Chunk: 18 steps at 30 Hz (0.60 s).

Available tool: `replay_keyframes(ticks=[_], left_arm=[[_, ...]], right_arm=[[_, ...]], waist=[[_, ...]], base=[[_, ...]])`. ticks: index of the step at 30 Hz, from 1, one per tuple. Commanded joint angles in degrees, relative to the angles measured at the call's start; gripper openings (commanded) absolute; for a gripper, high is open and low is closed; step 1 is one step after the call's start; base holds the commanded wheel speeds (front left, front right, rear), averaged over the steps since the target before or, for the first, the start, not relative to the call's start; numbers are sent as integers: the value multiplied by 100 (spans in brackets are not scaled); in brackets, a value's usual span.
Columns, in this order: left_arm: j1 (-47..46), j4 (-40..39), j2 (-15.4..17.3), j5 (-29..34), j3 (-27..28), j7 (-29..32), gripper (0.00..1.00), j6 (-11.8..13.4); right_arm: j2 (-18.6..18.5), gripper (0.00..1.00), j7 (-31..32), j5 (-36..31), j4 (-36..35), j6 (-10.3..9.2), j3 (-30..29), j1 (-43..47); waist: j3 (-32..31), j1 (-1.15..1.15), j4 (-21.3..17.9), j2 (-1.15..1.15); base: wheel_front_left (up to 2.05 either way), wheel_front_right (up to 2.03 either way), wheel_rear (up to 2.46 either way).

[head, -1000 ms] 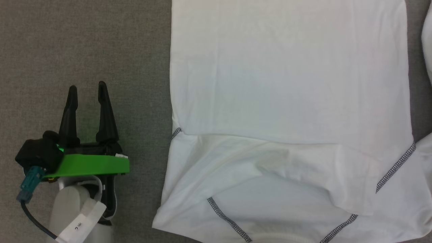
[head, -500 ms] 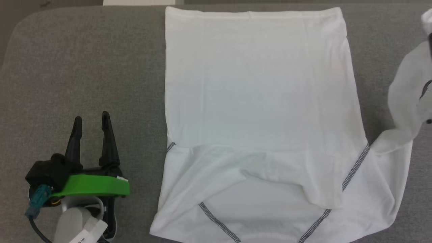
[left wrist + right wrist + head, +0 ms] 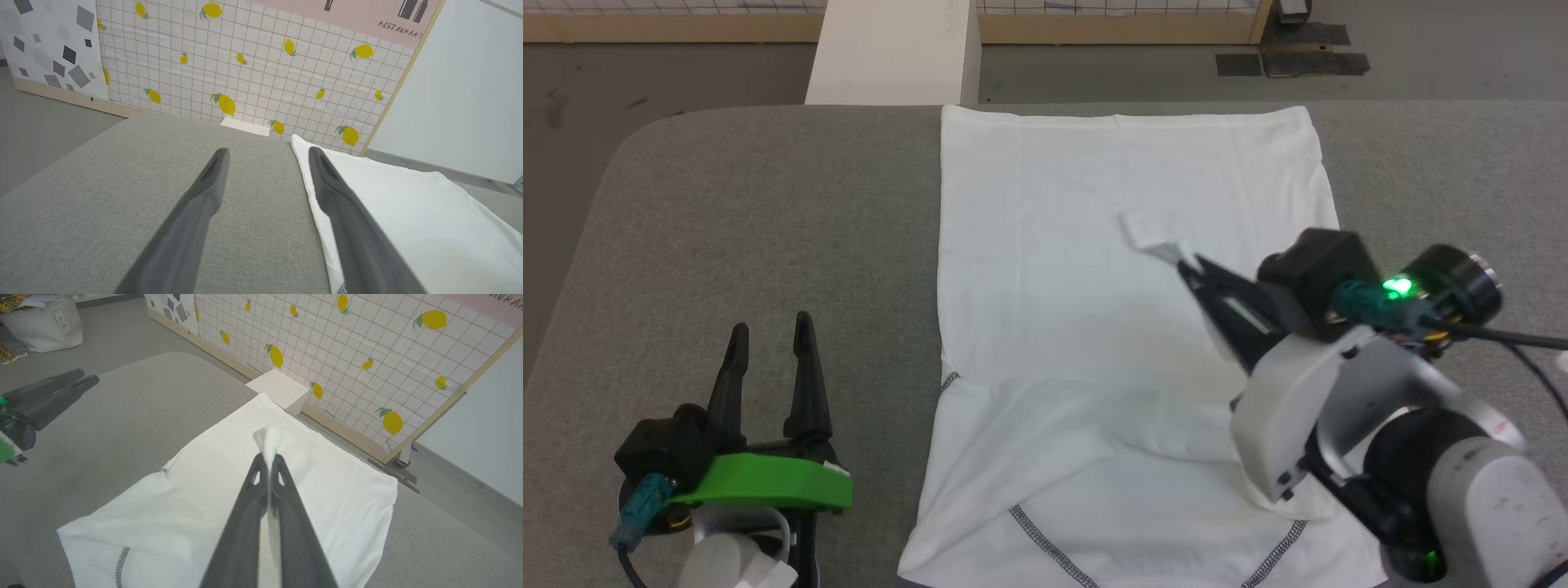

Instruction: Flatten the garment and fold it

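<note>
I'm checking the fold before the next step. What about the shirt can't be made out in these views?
Head view: the garment's right-side shoulder and sleeve, hidden under the right gripper and its arm.
Head view: the neckline, cut by the bottom edge.
Right wrist view: the sleeve behind the pinched cuff, covered by the shut fingers.
Left wrist view: the garment's near part, cut off by the bottom edge.

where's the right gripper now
Head view, right of centre: the right gripper hangs over the middle of the garment, shut on a pinch of its fabric.
</note>
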Motion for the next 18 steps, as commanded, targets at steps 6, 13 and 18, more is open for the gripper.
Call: replay_keyframes(ticks=[6,13,18], left_arm=[[99,43,-13,-98,-61,-20,100,-36],[112,69,-13,-146,-93,-21,100,-36],[129,61,-14,-157,-62,-21,100,-37]], right_arm=[[251,0,-43,99,781,-9,706,546],[525,0,-456,120,1885,-9,965,1196],[725,0,-635,155,2379,-9,1002,1510]], waist=[[-36,1,96,0],[-48,1,113,0],[-57,1,70,0]], base=[[0,0,0],[0,0,0],[0,0,0]])
